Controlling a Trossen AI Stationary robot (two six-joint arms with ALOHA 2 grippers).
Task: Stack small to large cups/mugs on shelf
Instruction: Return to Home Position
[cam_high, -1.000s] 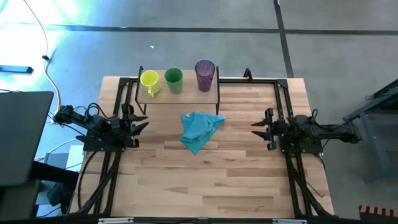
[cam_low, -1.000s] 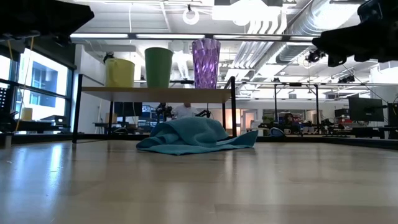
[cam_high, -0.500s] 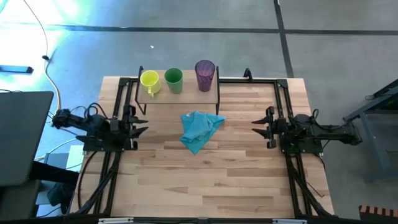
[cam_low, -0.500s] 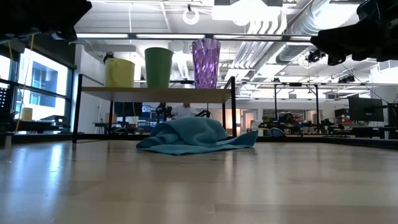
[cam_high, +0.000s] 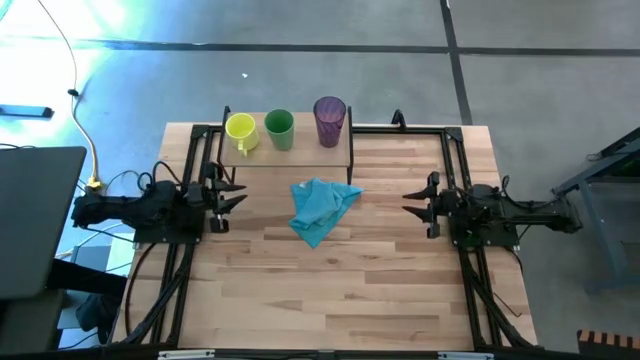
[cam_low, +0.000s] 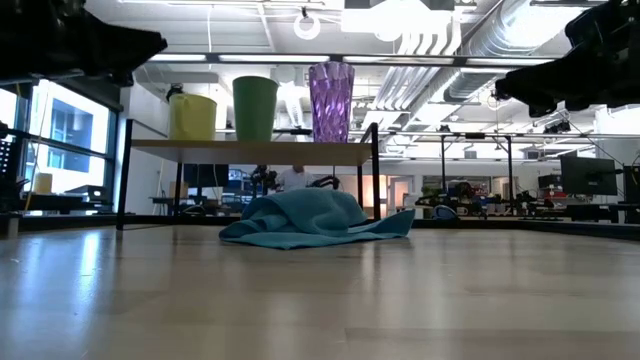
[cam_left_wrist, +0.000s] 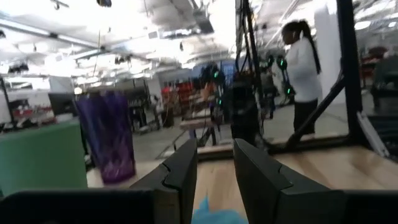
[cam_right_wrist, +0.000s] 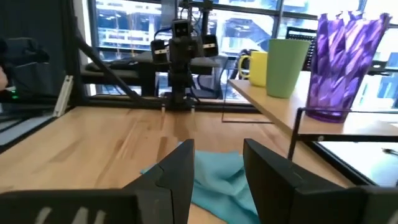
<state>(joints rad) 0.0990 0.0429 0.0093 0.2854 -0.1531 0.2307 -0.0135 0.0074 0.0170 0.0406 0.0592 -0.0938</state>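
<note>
A yellow mug (cam_high: 241, 130), a green cup (cam_high: 279, 128) and a purple ribbed tumbler (cam_high: 329, 120) stand upright in a row on the low wooden shelf (cam_high: 300, 150) at the table's far side. They also show in the low view: the mug (cam_low: 192, 116), the cup (cam_low: 255, 107), the tumbler (cam_low: 331, 101). My left gripper (cam_high: 232, 198) is open and empty at the table's left, above the table. My right gripper (cam_high: 410, 203) is open and empty at the table's right. Both point toward the table's middle.
A crumpled light blue cloth (cam_high: 320, 209) lies on the table just in front of the shelf, between the two grippers. A black frame (cam_high: 400, 125) runs along the table's far edge and sides. A person (cam_left_wrist: 303, 68) stands in the room beyond the table.
My left gripper has gone a little toward the table's right and down. The cups, the shelf and the cloth have stayed where they were.
</note>
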